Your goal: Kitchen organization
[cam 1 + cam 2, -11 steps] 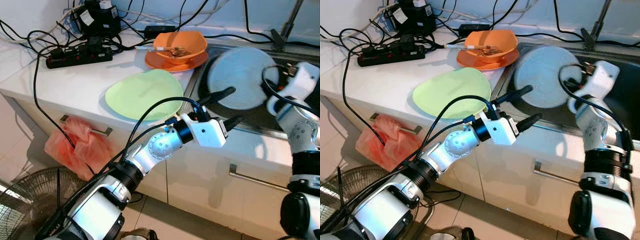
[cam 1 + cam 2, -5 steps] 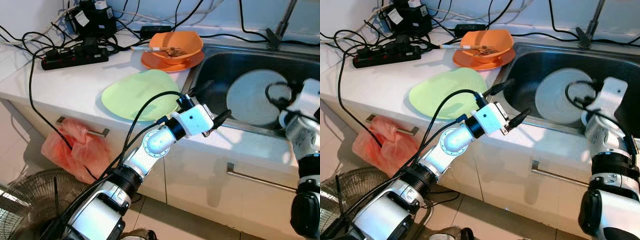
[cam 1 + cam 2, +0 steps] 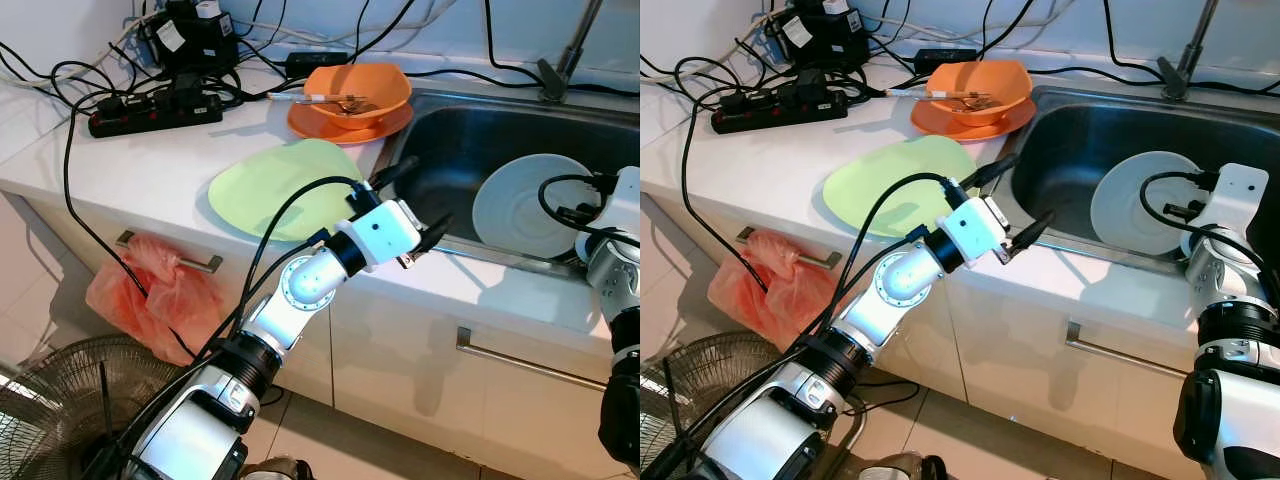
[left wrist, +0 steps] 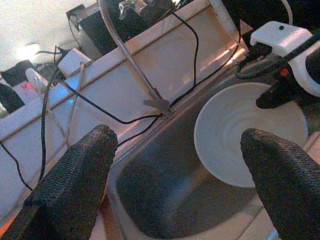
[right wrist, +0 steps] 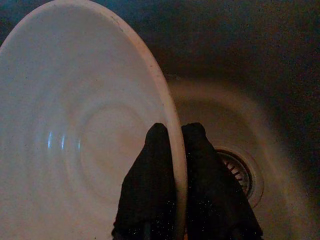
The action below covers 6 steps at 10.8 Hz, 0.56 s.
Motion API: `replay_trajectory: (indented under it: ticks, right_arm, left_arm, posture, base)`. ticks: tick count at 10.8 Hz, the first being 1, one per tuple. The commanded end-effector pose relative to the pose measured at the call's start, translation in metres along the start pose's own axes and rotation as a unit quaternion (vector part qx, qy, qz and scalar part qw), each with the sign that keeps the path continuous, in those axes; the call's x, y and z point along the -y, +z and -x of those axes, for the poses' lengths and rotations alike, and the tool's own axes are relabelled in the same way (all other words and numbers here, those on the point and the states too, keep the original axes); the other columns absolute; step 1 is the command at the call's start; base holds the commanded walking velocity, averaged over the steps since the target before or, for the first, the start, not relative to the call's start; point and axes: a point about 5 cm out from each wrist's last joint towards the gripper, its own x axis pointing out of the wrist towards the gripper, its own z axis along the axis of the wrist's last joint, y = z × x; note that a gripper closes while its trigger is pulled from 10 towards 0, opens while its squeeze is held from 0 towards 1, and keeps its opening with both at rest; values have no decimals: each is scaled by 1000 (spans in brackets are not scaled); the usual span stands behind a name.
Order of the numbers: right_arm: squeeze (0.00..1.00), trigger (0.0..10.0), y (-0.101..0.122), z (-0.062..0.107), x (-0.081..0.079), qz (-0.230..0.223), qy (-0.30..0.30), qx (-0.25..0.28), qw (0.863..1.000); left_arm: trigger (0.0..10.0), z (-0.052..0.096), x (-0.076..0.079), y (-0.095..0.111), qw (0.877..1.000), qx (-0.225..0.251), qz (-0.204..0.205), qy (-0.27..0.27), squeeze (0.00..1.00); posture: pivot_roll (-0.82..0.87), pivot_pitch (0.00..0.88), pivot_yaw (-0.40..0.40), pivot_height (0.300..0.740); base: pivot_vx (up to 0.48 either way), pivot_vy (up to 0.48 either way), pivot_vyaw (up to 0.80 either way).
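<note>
My right claw (image 5: 172, 165) pinches the rim of the white plate (image 3: 525, 205) inside the sink (image 3: 450, 160), my left claw (image 3: 410, 205) is spread above the table (image 3: 150, 160); next I think to set the plate down gently.

The two head cameras look forward and down from above the white counter (image 3: 150, 170), taking in the stainless steel sink (image 3: 455, 150) and the cupboard fronts below; the right eye shows the same scene shifted slightly sideways. The left wrist camera looks along its tool (image 4: 175, 175) from the counter's edge across the sink toward the back wall, at middle range. The right wrist camera sits very close inside the sink, facing the round white plate (image 5: 75, 150) and the drain (image 5: 240, 172). All four views share the plate and sink.
</note>
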Motion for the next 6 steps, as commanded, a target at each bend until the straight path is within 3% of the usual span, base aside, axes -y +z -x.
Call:
replay_trajectory:
  ticks: [1, 2, 3, 4, 5, 6]
  right_arm:
    - [0, 0, -9, -1, 1, 4, 4, -17, 1000]
    - [0, 0, -9, -1, -1, 6, 11, -16, 1000]
    - [0, 3412, -8, -2, -3, 8, 20, -16, 1000]
    - [149, 5529, -9, -2, -6, 14, 29, -18, 999]
    - [1000, 10000, -12, -2, -7, 21, 33, -24, 999]
    - [1000, 10000, -13, -2, -8, 24, 36, -26, 999]
  left_arm:
    - [10000, 2, -2, -1, 1000, -7, 13, 5, 1000]
    - [10000, 0, -5, -2, 998, -20, 58, 27, 1000]
    - [10000, 0, -8, -3, 997, -26, 72, 33, 1000]
    - [10000, 1, -10, -4, 995, -32, 83, 39, 1000]
    - [10000, 2, -13, -7, 990, -46, 119, 53, 0]
    - [10000, 3, -15, -7, 987, -53, 140, 61, 0]
  posture:
    - [129, 47, 76, 740]
    - [129, 48, 77, 740]
    - [129, 49, 76, 740]
    - [127, 50, 77, 740]
    - [126, 52, 78, 740]
    - [125, 53, 77, 740]
  base:
    - [0, 0, 0]
    - [0, 0, 0]
    - [0, 0, 0]
    - [0, 0, 0]
    - [0, 0, 0]
    - [0, 0, 0]
